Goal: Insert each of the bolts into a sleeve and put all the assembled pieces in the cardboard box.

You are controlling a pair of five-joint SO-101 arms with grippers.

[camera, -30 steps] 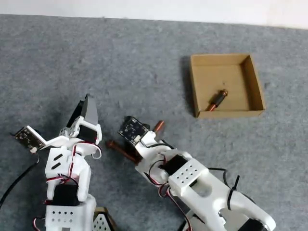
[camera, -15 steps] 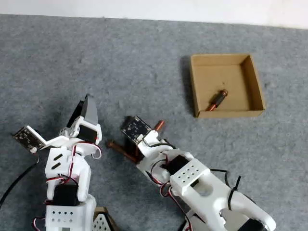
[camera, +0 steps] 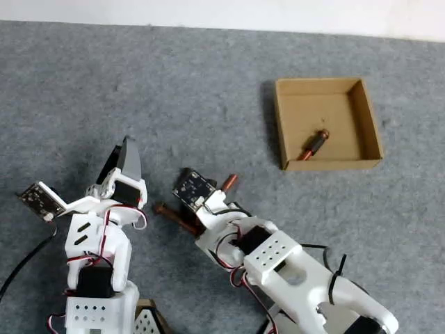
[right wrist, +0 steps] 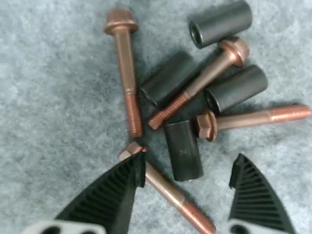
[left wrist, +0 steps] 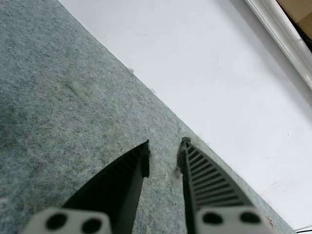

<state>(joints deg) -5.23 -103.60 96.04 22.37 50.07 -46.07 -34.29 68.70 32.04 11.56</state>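
Right wrist view: bolts (right wrist: 127, 73) and sleeves (right wrist: 183, 151) lie crisscross under the spread right jaws. High view: assembled piece (camera: 315, 144) lies diagonal in the cardboard box (camera: 281, 125). The left jaws are slightly parted.

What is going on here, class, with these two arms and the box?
The right arm's end effector is open over a loose pile of four copper-coloured bolts and four dark cylindrical sleeves on the grey felt mat, gripping nothing. The left arm's end effector, slightly open and empty, points over bare mat. One sleeved bolt already lies in the square cardboard box; the rest are unassembled.
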